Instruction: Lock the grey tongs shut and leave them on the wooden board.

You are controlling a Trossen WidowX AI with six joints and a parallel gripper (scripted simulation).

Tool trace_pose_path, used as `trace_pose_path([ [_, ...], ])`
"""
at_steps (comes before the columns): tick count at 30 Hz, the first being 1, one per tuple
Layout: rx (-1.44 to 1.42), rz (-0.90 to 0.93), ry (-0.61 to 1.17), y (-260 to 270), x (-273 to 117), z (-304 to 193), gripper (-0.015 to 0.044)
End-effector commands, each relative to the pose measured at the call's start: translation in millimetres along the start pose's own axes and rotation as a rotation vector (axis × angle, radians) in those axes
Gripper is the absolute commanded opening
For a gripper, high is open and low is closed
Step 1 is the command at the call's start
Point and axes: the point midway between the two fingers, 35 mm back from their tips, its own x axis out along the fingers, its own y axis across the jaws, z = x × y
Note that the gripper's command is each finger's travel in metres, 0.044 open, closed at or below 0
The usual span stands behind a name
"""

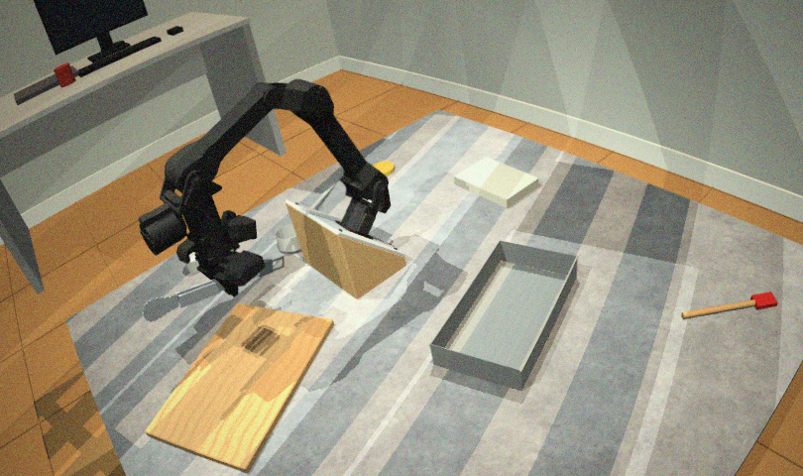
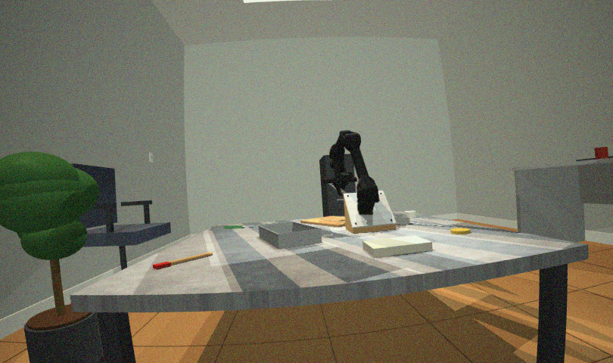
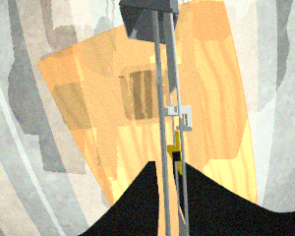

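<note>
My gripper [image 1: 233, 289] [image 3: 163, 167] is shut on the grey tongs [image 1: 193, 290] [image 3: 158, 64]. It holds them in the air just behind the wooden board's far left end. The two tong arms run close together, almost parallel, between my fingers. The scalloped tips point lower left in the top view, the hinge end upper right. A yellow piece sits between the arms. Whether the lock is engaged cannot be told. The wooden board [image 1: 228, 401] [image 2: 321, 221] [image 3: 218, 79] shows below the tongs in the wrist view. The roasting tin [image 1: 476, 361] [image 2: 268, 237] stands apart, with no tongs on it.
My arm's base is on a wedge stand [image 1: 326, 253] [image 2: 351, 209] beyond the board. A cream block [image 1: 494, 183] [image 2: 397, 246], a yellow disc [image 1: 385, 168] [image 2: 460, 231] and a red-headed tool [image 1: 764, 300] [image 2: 161, 265] lie farther off. A pale cup [image 1: 287, 243] stands behind the wedge.
</note>
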Motion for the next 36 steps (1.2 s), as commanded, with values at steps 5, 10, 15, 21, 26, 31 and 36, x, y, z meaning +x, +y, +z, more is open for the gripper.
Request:
trace_pose_path([
  [5,0.014,0.000,0.119,4,8,-7,-0.0150],
  [10,0.017,-0.002,0.198,6,13,-12,-0.0150],
  [15,0.018,-0.003,0.276,8,17,-15,-0.0150],
  [21,0.016,-0.001,0.370,9,20,-18,-0.0150],
  [26,0.018,-0.002,0.448,10,22,-19,-0.0150],
  [31,0.019,-0.002,0.526,11,23,-19,-0.0150],
  [36,0.020,-0.003,0.604,11,24,-17,-0.0150],
])
